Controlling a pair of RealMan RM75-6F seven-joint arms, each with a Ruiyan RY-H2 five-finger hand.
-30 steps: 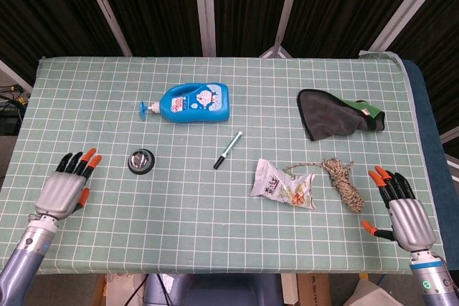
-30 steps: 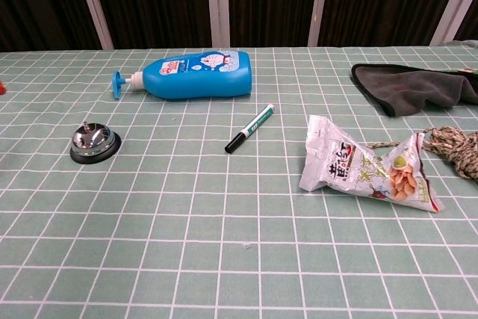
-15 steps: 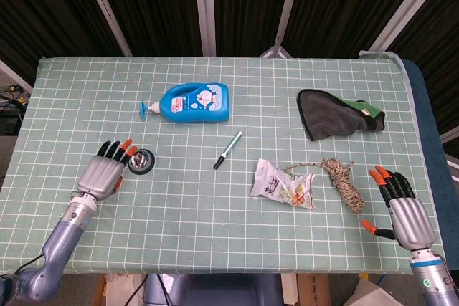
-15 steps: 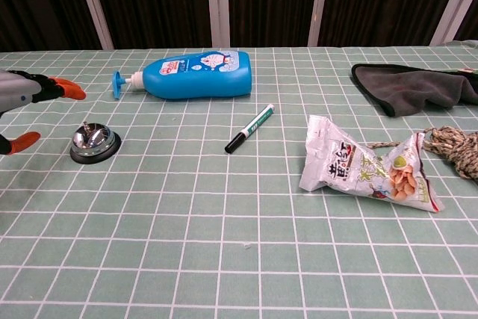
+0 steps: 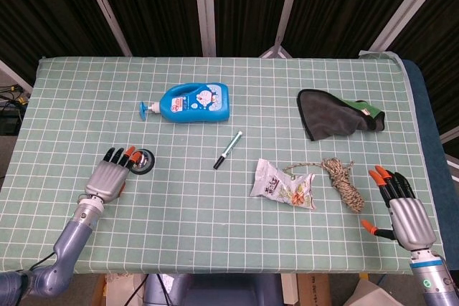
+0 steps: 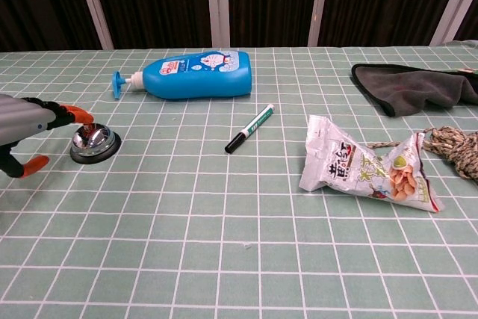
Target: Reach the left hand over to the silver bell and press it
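The silver bell (image 5: 143, 161) (image 6: 97, 142) sits on a black base on the left part of the green checked table. My left hand (image 5: 111, 175) (image 6: 26, 126) lies flat just left of it, fingers spread, with the orange fingertips (image 6: 79, 116) over the bell's top; whether they touch the button I cannot tell. It holds nothing. My right hand (image 5: 401, 209) rests open at the table's right front edge, away from the bell, and shows only in the head view.
A blue bottle (image 5: 193, 102) lies behind the bell. A marker (image 5: 228, 150) is at centre, a snack bag (image 5: 283, 185) and a rope coil (image 5: 344, 180) to its right, a dark cloth (image 5: 333, 116) at back right.
My left hand has moved right from the table's left edge to the bell and lowered, its fingertips now over the bell. The right hand has not moved.
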